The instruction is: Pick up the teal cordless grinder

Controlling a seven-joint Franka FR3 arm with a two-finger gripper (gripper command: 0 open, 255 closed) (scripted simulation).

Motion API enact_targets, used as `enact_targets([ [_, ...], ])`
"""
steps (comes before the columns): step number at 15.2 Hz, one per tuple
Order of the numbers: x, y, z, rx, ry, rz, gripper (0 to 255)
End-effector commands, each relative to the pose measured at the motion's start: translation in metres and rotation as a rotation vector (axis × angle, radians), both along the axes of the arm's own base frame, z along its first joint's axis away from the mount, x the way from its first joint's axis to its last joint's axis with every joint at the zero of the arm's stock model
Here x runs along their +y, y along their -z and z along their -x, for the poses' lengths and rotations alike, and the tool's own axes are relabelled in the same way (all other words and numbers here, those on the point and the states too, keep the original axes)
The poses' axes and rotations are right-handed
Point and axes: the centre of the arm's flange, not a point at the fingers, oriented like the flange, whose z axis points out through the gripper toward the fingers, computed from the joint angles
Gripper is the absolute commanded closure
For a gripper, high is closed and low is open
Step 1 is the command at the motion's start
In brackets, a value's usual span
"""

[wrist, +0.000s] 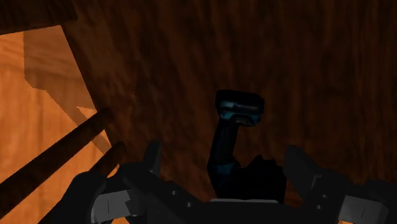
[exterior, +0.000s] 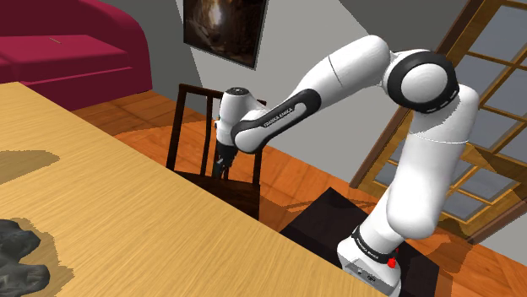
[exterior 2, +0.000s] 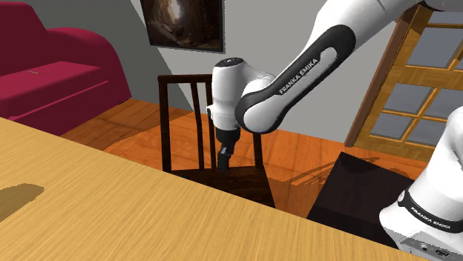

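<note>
Dark teal grinder below the splayed gripper, apparently without contact.

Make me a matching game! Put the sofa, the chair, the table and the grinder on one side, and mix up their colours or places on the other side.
Things:
1. sofa
2. chair
3. table
4. grinder

Colours or places:
A. light wood
B. below the open fingers of the gripper, not touching them
C. dark red
D. dark brown, beside the table's edge

Right pairs: 1-C, 2-D, 3-A, 4-B
</note>
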Motion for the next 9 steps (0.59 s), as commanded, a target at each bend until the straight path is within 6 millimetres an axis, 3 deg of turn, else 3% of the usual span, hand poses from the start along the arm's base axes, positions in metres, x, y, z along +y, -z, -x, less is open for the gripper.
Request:
enact_targets([
  [1,0.011,0.025,-0.014,0.002,-0.019,0.005,0],
  [9,0.058,0.113,-0.052,0.013,-0.096,0.024,0],
])
